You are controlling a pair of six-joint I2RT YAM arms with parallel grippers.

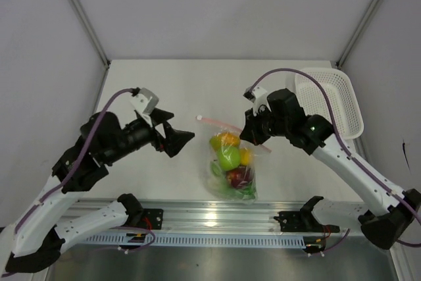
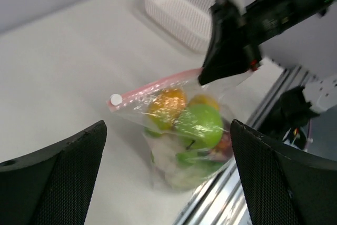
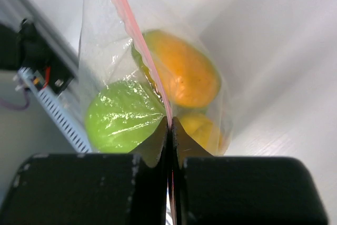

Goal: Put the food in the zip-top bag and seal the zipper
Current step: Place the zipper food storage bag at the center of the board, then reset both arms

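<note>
Above the bench (image 1: 164,90), near its front edge, hangs the zip-top bag (image 1: 233,174) with the food (image 1: 229,157) inside, the left tool (image 1: 181,129) gaping empty beside it, the right tool (image 3: 171,130) pinching the zipper (image 3: 138,40).

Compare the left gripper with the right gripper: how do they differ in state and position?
The left gripper is wide open and empty; the right gripper is shut on the zipper. The left gripper hangs apart from the zip-top bag; the right gripper touches its mouth edge. Both are black, two-fingered.
</note>
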